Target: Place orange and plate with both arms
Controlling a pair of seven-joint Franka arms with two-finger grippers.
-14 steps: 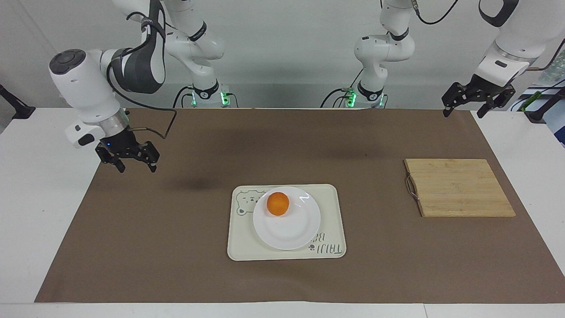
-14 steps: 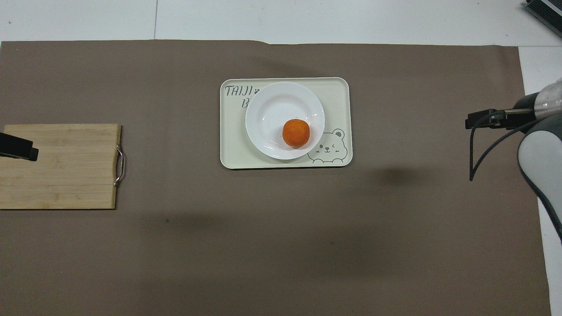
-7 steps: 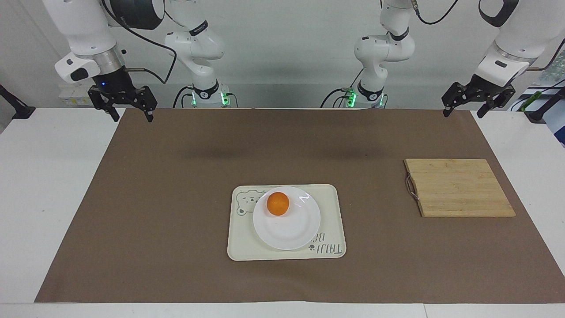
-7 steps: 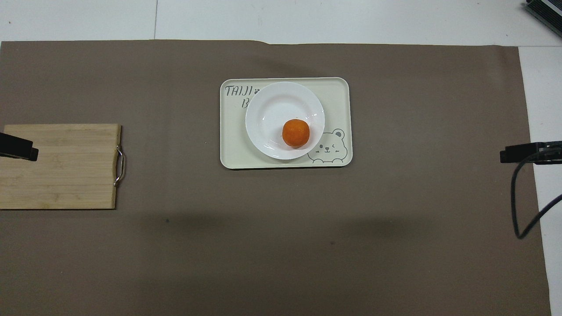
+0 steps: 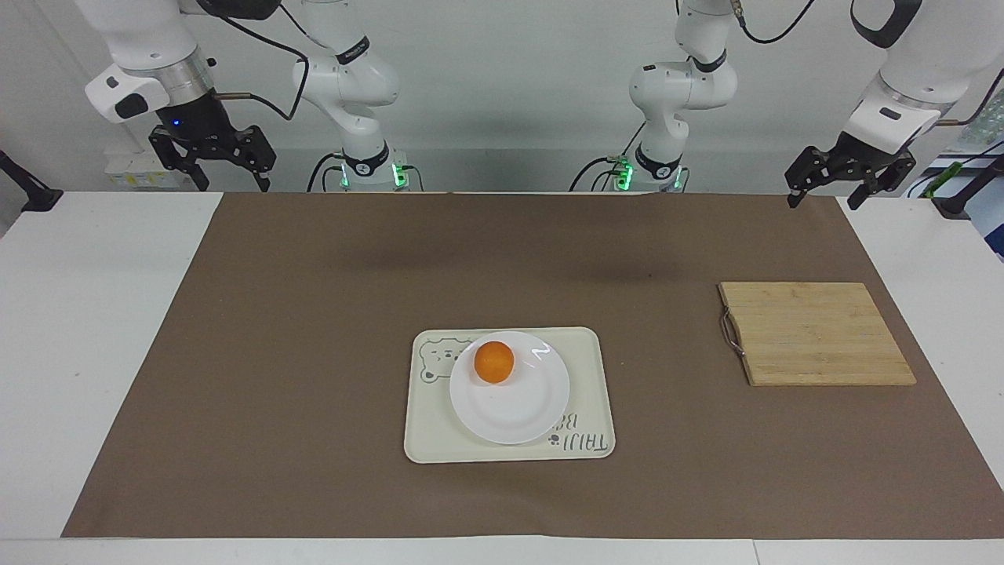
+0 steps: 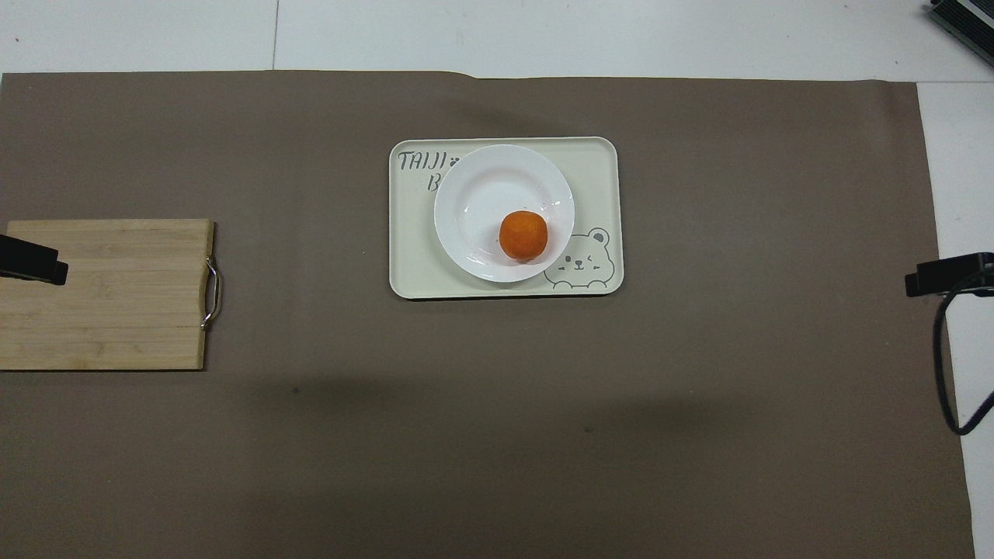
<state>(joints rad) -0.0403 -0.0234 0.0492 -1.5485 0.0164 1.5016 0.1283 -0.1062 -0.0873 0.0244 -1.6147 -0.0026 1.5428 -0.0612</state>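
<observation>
Orange (image 5: 494, 362) sits on the white plate (image 5: 510, 408), and the plate rests on the cream bear tray (image 5: 584, 392) in the middle of the brown mat (image 5: 314, 392). We think the placing job looks done. Our right gripper (image 5: 212, 159) and left gripper (image 5: 849, 174) hang high over the mat's right and left sides, both with jaws spread and holding nothing. From above we see only their tips. A wooden cutting board (image 5: 816, 333) lies toward the left arm's end.

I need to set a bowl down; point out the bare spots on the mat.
Bare mat lies between the tray and the cutting board, from the tray toward the right arm's end, and nearer the robots. Crowded only on the tray: the plate with the orange fills it.
</observation>
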